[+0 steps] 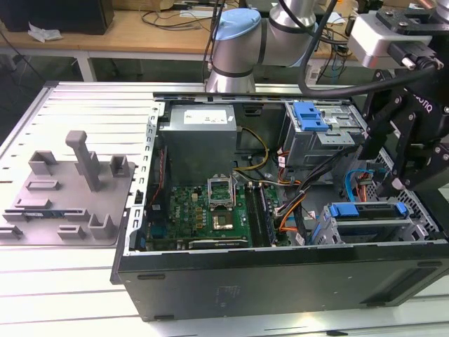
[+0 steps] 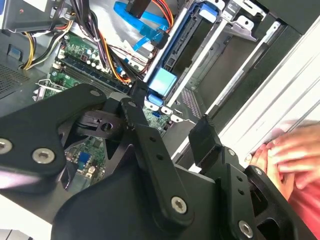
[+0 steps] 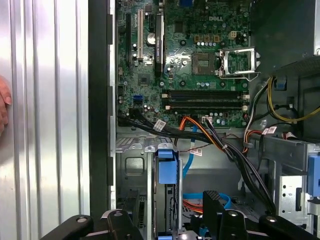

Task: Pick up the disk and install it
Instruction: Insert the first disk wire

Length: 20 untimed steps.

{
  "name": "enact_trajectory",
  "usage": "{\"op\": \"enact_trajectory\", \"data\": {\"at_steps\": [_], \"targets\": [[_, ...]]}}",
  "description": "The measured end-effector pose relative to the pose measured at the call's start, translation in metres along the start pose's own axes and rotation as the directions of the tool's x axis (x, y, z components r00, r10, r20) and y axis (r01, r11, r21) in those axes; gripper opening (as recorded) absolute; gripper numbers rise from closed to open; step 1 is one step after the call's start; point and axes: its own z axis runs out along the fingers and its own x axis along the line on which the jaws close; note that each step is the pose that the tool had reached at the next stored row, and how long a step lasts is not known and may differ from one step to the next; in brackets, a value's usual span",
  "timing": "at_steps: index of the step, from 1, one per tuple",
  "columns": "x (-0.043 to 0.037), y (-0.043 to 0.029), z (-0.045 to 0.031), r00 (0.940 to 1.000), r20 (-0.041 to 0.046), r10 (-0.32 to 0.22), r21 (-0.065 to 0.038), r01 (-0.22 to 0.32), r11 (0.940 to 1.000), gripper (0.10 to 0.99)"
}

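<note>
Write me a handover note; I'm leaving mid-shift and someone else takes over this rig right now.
End effector: open, holding nothing, poised over the drive bay.
Disk: standing in that bay, its blue carrier end facing the end effector.
Done: the disk is in its slot.
Left: full seating cannot be confirmed from these views.
Note: a person's hand is close beside the case.

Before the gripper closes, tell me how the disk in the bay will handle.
The disk looks stiff: a flat slab in a blue plastic frame, so probably no flex. The smooth frame may slip in the open gripper's grasp. Standing on edge in the metal bay, it should slide along it rather than tip.
</note>
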Motion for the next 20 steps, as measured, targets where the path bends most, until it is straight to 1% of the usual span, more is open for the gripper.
{"op": "enact_trajectory", "data": {"at_steps": [6, 7, 8, 9, 10, 11, 12, 13, 14, 15, 16, 17, 18, 19, 20], "targets": [[-0.0008, 0.0000, 0.0000, 1.0000, -0.0002, 0.000, 0.000, 0.000, 1.0000, 0.620], [-0.0037, 0.0001, 0.0002, 1.0000, -0.0066, 0.000, 0.000, 0.000, 1.0000, 0.620], [-0.0063, 0.0000, 0.0003, 0.9999, -0.0172, 0.000, 0.000, 0.000, 1.0000, 0.620], [-0.0111, 0.0000, 0.0002, 0.9994, -0.0333, -0.001, 0.000, 0.001, 1.0000, 0.620], [-0.0153, 0.0001, 0.0005, 0.9991, -0.0417, -0.001, 0.000, 0.001, 1.0000, 0.620], [-0.0251, 0.0000, 0.0007, 0.9983, -0.0582, -0.001, 0.000, 0.001, 1.0000, 0.620], [-0.0352, 0.0001, 0.0010, 0.9974, -0.0721, -0.001, 0.000, 0.001, 1.0000, 0.620], [-0.0480, 0.0001, 0.0013, 0.9953, -0.0965, -0.002, 0.000, 0.002, 1.0000, 0.620], [-0.0614, 0.0001, 0.0019, 0.9912, -0.1321, -0.002, 0.000, 0.002, 1.0000, 0.620], [-0.0692, 0.0001, 0.0022, 0.9876, -0.1569, -0.002, 0.000, 0.002, 1.0000, 0.541], [-0.0760, 0.0001, 0.0026, 0.9839, -0.1784, -0.003, 0.000, 0.003, 1.0000, 0.541], [-0.0805, 0.0001, 0.0026, 0.9816, -0.1911, -0.003, 0.000, 0.003, 1.0000, 0.471], [-0.0862, 0.0002, 0.0029, 0.9796, -0.2010, -0.003, 0.000, 0.003, 1.0000, 0.471], [-0.0935, 0.0002, 0.0030, 0.9780, -0.2086, -0.003, 0.000, 0.003, 1.0000, 0.471], [-0.0985, 0.0002, 0.0033, 0.9773, -0.2117, -0.003, 0.000, 0.003, 1.0000, 0.471]]}}
